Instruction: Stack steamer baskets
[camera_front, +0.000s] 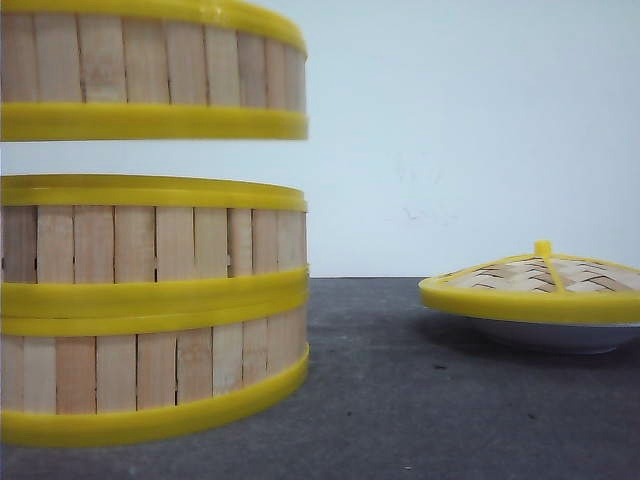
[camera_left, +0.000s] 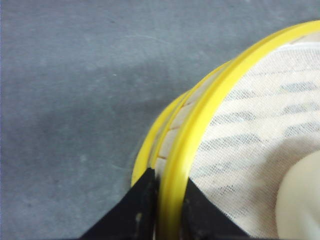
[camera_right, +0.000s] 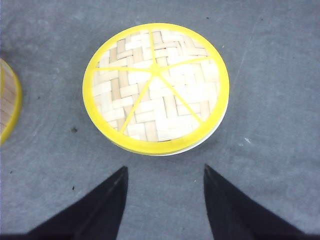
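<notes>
**Third basket held above the stack**

Front view: two stacked steamer baskets (camera_front: 150, 310) on the tabletop (camera_front: 420, 400), a third basket (camera_front: 150, 70) above, apart. Left wrist view alone shows the left tool (camera_left: 170, 207) pinching its rim. Right tool (camera_right: 165, 200) is spread near the lid (camera_right: 156, 87).

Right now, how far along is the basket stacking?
Done: two steamer baskets sit stacked on the table. In hand: the third basket hangs above them with a clear gap, its yellow rim pinched by the left end effector. Left: lower it onto the stack and release. The right end effector is open and empty above the woven lid, which rests on the white plate.
</notes>
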